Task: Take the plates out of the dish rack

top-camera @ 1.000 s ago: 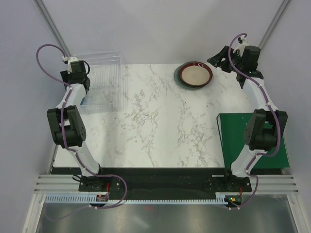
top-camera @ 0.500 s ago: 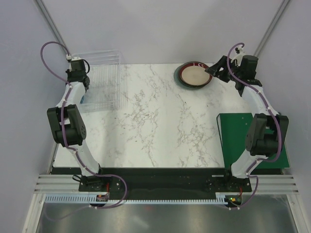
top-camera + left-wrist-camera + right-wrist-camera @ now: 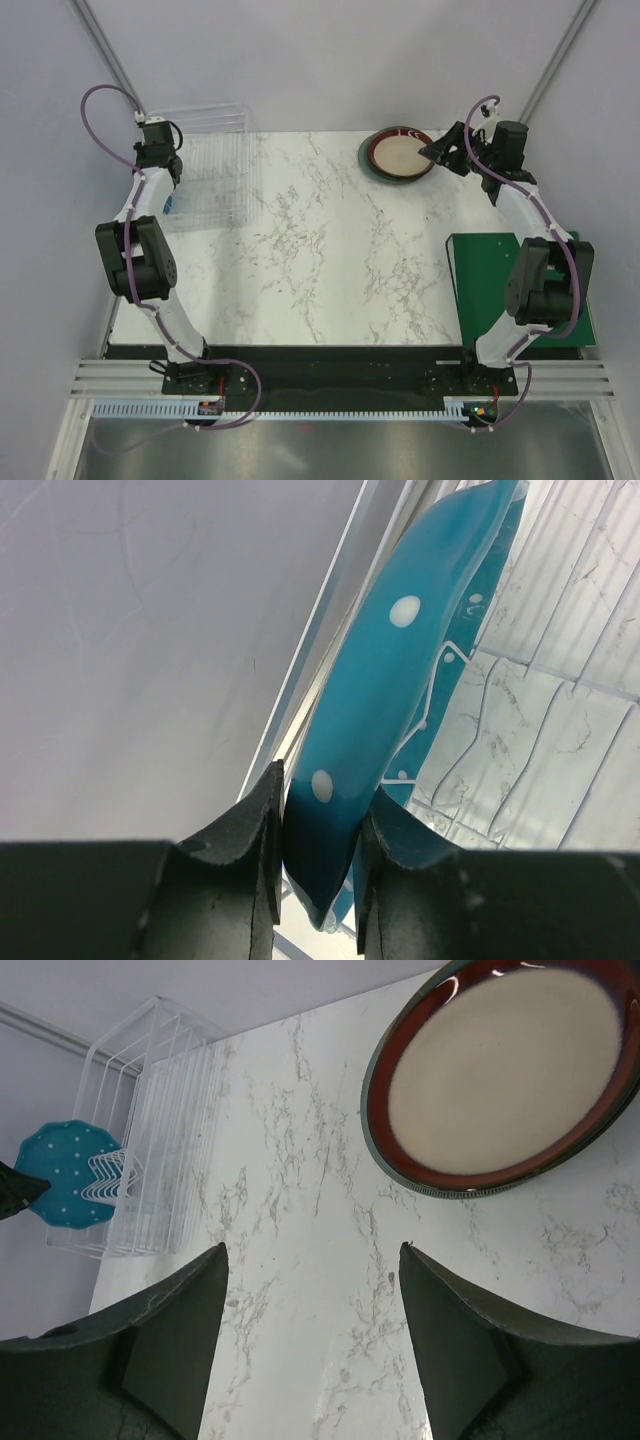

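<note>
The left claw (image 3: 320, 825) is clenched on the rim of the turquoise plate (image 3: 395, 670), which stands on edge in the rack (image 3: 210, 180) and stretches away ahead of the claw. The lift probably wants to go straight along the slot, plate kept upright, until it clears the ribbed wall beside the claw. The right claw (image 3: 312, 1260) hangs released and holds nothing, with the brown-rimmed plate (image 3: 500, 1070) flat ahead of it.

The white marble-patterned table (image 3: 320, 250) is carrying the clear dish rack (image 3: 215, 180) at its far-left corner, two stacked plates (image 3: 400, 155) at the far edge, and a green mat (image 3: 480, 285) along its right side
</note>
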You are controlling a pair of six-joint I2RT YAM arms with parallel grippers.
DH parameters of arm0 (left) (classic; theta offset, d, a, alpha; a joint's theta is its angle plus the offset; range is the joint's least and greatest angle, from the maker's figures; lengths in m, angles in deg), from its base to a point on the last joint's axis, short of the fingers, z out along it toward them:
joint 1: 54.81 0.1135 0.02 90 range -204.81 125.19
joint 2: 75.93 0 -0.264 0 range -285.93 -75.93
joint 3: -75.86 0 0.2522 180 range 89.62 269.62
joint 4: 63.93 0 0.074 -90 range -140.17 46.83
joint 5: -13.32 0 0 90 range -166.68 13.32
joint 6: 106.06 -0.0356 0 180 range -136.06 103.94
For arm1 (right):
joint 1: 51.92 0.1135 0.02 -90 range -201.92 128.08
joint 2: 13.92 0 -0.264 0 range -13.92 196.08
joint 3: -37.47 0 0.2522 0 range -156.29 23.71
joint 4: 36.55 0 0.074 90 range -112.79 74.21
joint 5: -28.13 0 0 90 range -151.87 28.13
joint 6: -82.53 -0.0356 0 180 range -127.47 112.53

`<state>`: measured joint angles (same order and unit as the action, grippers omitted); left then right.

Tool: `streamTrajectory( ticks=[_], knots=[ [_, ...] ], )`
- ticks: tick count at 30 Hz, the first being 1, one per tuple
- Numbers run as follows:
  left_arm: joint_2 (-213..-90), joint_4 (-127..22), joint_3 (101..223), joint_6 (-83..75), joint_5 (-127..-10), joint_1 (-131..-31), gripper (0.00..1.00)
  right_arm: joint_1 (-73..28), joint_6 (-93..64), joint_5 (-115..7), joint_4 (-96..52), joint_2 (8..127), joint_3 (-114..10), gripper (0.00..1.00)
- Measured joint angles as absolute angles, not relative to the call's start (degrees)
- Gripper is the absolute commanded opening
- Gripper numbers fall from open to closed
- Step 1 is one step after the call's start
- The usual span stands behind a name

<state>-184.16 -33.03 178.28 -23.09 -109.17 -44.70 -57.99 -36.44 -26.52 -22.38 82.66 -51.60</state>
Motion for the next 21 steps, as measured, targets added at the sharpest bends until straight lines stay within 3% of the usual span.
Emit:
streamTrajectory(
  ticks=[21],
  knots=[
    [-184.0,-30.2,180.0,-23.1,-109.9,-44.9,0.02,-57.0,-37.0,-25.6,-23.6,82.6,-49.7,0.75]
  ],
)
